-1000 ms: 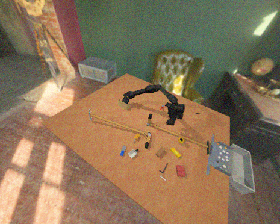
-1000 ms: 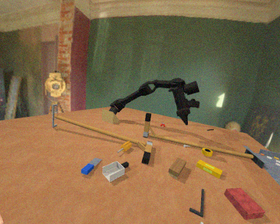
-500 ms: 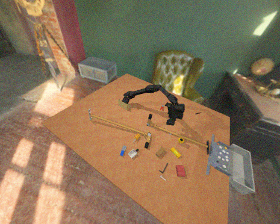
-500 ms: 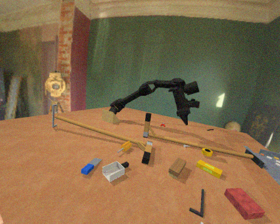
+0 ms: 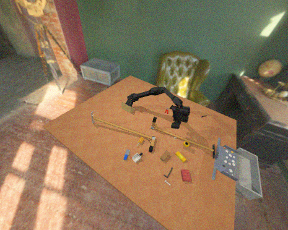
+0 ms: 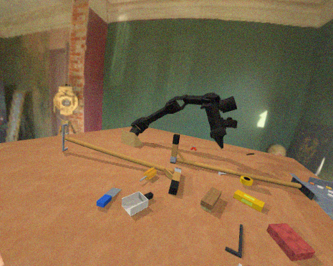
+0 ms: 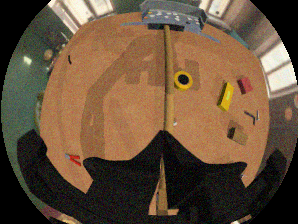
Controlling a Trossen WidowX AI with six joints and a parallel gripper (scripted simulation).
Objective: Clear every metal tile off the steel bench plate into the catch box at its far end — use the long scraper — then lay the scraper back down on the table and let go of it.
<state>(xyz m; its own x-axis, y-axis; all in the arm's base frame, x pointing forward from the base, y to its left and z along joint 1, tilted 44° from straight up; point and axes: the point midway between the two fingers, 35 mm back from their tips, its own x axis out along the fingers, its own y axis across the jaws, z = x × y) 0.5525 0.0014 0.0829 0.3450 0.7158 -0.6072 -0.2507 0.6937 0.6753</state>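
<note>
The long scraper (image 5: 204,146) (image 6: 275,181) (image 7: 169,100) lies with its wooden shaft on the table, its black blade (image 5: 213,150) (image 6: 306,190) at the near edge of the steel bench plate (image 5: 220,164). Its upright black-ended grip (image 5: 154,120) (image 6: 175,139) stands at the other end. Several white tiles (image 5: 230,160) and a few orange ones lie on the plate. The catch box (image 5: 259,176) is at the plate's far end. My gripper (image 5: 175,126) (image 6: 222,146) (image 7: 162,133) is shut and empty, pointing down above the table, with the shaft below it in the wrist view.
A second long tool (image 5: 120,127) (image 6: 110,152) with a metal hoop end lies to the left. Yellow tape (image 5: 186,143) (image 6: 246,180) (image 7: 183,80) sits beside the scraper shaft. A brown block (image 5: 165,156), a yellow level (image 5: 181,156), a red block (image 5: 186,175) and red pliers (image 5: 166,110) lie around.
</note>
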